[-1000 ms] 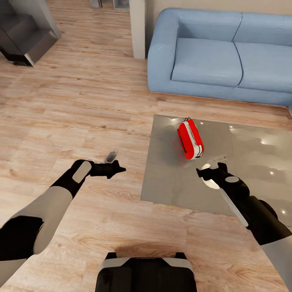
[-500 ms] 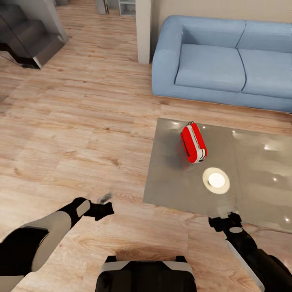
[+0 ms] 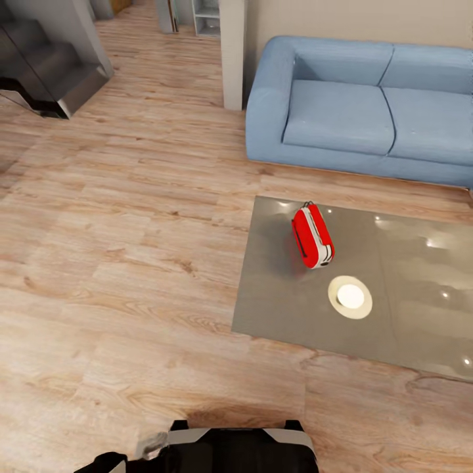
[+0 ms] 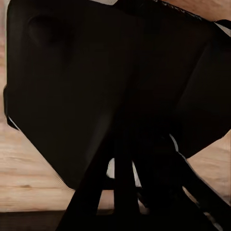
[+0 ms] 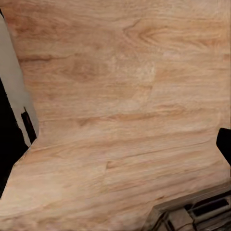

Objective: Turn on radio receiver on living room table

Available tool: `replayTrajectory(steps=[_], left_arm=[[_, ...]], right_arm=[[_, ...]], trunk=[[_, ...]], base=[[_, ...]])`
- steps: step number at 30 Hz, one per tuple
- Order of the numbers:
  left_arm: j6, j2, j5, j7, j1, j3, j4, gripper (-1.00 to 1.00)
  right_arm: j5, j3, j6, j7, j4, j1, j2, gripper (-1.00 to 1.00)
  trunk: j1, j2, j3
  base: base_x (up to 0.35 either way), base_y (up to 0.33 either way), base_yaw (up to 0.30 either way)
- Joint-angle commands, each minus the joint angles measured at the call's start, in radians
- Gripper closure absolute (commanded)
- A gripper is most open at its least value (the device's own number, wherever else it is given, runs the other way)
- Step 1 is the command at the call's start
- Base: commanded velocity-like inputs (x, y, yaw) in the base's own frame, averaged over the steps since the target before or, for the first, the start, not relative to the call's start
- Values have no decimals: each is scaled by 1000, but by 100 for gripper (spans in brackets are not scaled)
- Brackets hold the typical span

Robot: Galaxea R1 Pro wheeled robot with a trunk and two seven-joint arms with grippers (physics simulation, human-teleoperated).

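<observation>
Nearest, at 6 o'clock in the head view, the robot's own dark base with a pale grey top edge (image 3: 240, 441), standing on the warm wood-plank floor (image 3: 118, 276). Just beside it toward 7 o'clock, a dark sliver of the left gripper (image 3: 148, 450) with a pale tip; whether spread or pressed together, impossible to tell, the left wrist view being mostly black housing close to the lens. Right wrist view looking down on floorboards, with only dark edges at the margins, so no reading of that hand's fingers either.

Farther out, toward 2 o'clock, the large low rectangular coffee table with a glossy grey stone-like top (image 3: 282, 309). On its near part a round white disc of glare (image 3: 350, 297); just beyond that, near the table's left end, the small red retro radio receiver with white side trim (image 3: 312, 235), standing on its thin edge, slim dark handle at the far end. Beyond the table, at 1 o'clock, a light blue two-seat sofa (image 3: 348, 112).

Probably light, rigid plastic, smooth-sided and narrow-footed on a slick top, so likely to slide or tip under a sideways push. Best steadied across the white-trimmed thin sides, or pressed gently at its control with little force.
</observation>
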Motion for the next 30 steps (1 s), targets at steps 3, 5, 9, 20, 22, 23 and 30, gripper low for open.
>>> replayTrajectory(steps=[3,5,9,20,22,23,30], left_arm=[[-87,-7,-3,16,87,2,1,100],[-147,-26,-3,71,152,3,1,100],[-178,-50,-3,158,198,3,1,100],[-227,-75,-1,254,260,3,3,100],[-272,-72,0,258,273,3,3,100],[-291,-70,0,259,277,4,3,100],[-330,-66,-5,261,283,3,-8,100]], right_arm=[[41,70,-213,34,303,1,114,-100],[60,114,-361,47,476,1,199,-100],[64,132,-437,72,584,1,262,-100],[55,136,-458,133,636,6,323,-100],[55,136,-458,134,638,7,325,-100],[55,136,-459,134,639,7,326,-100],[55,136,-457,135,639,7,327,-100]], trunk=[[0,0,5],[0,0,8],[0,0,14],[0,0,32],[0,0,35],[0,0,36],[0,0,43]], base=[[0,0,0],[0,0,0],[0,0,0],[0,0,0],[0,0,0],[0,0,0],[0,0,0]])
